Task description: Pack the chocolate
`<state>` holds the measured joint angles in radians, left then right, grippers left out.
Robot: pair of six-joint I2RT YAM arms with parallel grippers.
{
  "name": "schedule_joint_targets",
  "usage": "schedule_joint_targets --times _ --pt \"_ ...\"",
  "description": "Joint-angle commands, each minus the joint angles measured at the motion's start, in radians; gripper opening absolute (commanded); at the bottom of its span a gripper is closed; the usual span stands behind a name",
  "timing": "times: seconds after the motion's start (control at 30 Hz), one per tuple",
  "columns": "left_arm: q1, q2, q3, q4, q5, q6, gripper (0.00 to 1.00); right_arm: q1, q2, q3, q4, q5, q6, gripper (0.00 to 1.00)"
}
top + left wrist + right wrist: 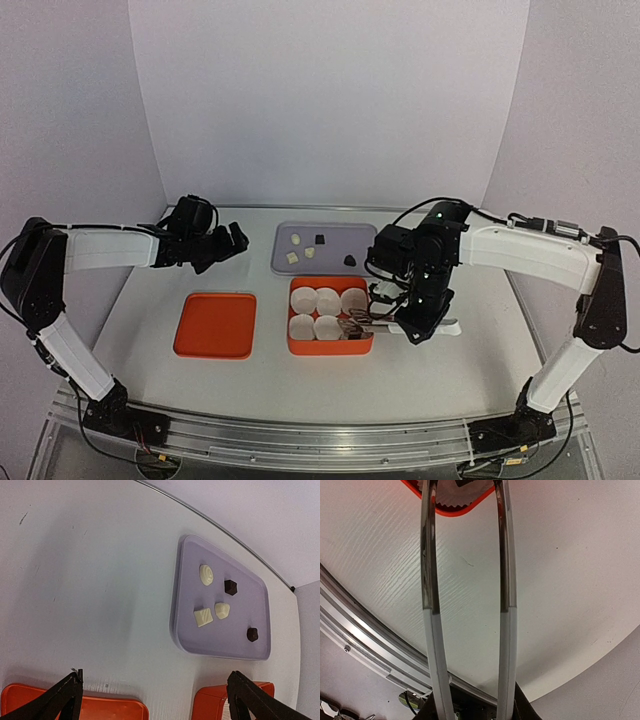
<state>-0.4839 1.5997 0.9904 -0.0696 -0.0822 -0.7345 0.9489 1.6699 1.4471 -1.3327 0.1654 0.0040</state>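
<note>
From above, the left pincer (pixel 225 250) hangs open over the worktop (pixel 140 300), just left of the purple tray (pixel 350 237). The white chocolates (pixel 298 237) and the dark chocolates (pixel 321 239) lie on this tray, and no pincer touches them. The right pincer (pixel 412 325) is closed on the tongs (pixel 372 319). Their tips reach into the orange box (pixel 320 350), among the paper cups (pixel 327 297).

In the left wrist view the fingers (pixel 60 700) stand wide apart. Three white and two dark pieces lie on the tray ahead of them.

In the right wrist view the tong arms run to the box corner. A small dark thing (pixel 465 482) sits between the tips, cut by the edge. I cannot tell whether it is chocolate.
</note>
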Motion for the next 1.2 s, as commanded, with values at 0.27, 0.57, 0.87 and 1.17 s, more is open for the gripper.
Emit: schedule_joint_targets --times 0.27,0.57,0.87,1.17 --pt "-0.004 -0.035 0.002 0.026 -0.017 -0.003 1.00 0.004 -0.032 0.090 -0.048 0.026 -0.001 0.31" --pt "-0.004 -0.026 0.016 0.027 0.013 0.025 1.00 0.004 -0.097 0.232 -0.002 -0.005 -0.036 0.31" --pt "-0.004 -0.013 0.029 0.015 0.019 0.045 1.00 -0.204 0.076 0.396 0.037 0.025 -0.021 0.32" --pt "-0.004 0.007 0.066 -0.018 0.004 0.070 1.00 -0.357 0.315 0.520 0.070 -0.031 -0.164 0.32"
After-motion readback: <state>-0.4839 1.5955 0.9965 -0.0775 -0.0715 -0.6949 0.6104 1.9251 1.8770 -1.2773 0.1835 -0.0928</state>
